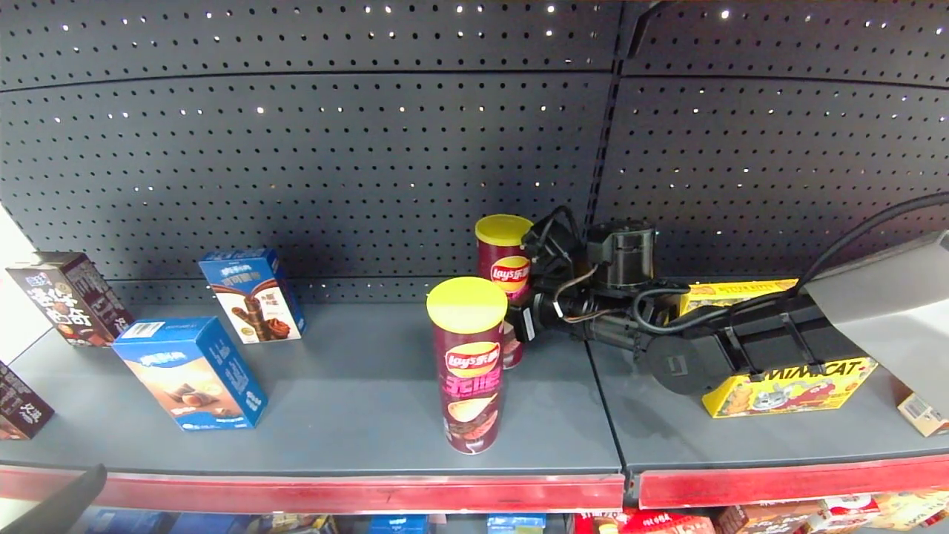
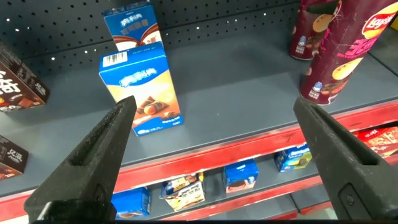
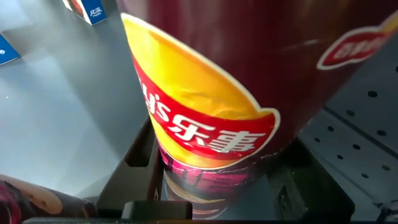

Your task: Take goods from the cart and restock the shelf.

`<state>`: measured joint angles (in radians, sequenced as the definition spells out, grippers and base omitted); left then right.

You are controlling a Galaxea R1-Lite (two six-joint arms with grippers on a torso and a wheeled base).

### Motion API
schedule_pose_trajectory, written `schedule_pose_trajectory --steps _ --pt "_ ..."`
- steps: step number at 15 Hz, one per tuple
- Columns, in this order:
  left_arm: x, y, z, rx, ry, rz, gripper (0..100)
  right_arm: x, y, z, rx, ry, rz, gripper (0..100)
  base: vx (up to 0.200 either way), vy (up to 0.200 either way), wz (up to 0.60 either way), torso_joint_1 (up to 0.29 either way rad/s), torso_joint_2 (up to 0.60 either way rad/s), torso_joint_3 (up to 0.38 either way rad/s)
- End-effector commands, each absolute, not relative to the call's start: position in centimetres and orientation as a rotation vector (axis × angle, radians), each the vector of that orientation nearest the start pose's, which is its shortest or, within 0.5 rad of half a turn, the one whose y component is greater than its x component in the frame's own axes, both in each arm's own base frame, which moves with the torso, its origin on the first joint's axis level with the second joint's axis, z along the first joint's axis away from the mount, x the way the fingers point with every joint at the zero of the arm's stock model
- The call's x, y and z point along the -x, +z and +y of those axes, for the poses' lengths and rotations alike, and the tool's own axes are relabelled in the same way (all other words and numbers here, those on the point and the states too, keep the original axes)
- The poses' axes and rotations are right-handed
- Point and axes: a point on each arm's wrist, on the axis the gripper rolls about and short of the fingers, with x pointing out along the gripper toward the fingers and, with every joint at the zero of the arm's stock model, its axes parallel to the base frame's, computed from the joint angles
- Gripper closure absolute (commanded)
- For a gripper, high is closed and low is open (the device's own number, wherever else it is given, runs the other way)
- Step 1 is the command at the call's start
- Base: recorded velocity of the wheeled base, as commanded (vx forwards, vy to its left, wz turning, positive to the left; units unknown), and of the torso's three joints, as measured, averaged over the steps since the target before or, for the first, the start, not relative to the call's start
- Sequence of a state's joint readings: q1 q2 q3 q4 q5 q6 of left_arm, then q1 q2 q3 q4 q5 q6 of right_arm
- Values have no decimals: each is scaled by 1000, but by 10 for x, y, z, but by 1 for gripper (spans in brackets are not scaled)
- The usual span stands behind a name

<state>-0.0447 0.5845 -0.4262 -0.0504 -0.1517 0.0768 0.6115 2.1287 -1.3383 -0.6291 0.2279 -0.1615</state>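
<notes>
Right fingers [image 3: 138,158] clasping rear chip can [image 1: 503,256], upright

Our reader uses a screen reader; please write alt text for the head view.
The right gripper grips a yellow-lidded maroon chip can at the back of a grey shelf; a matching can stands nearer the front edge. Blue boxes sit left, a yellow box right.

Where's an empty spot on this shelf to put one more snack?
Biggest bare patch: grey shelf between the front blue box and the front can. A smaller one lies between the front can and the yellow box. Crowded: around the back can, held by the right gripper, and by the far-left dark boxes.
</notes>
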Motion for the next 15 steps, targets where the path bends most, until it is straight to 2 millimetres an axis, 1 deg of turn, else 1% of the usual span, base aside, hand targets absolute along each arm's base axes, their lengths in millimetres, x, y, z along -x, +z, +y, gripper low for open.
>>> schedule_pose_trajectory --steps 1,7,8,13,15 --pt "-36 201 -5 -70 -200 103 0 -354 168 255 182 850 93 100 0 0 0 0 0 0" --pt "-36 201 -5 -70 -200 104 0 -354 170 254 186 843 99 100 0 0 0 0 0 0" --pt "-36 201 -5 -70 -200 104 0 -355 171 254 185 843 96 0 0 0 0 0 0 0" --pt "-36 201 -5 -70 -200 104 0 -355 178 252 181 836 87 0 0 0 0 0 0 0" --pt "-36 201 -5 -70 -200 104 0 -351 185 250 179 837 76 0 0 0 0 0 0 0"
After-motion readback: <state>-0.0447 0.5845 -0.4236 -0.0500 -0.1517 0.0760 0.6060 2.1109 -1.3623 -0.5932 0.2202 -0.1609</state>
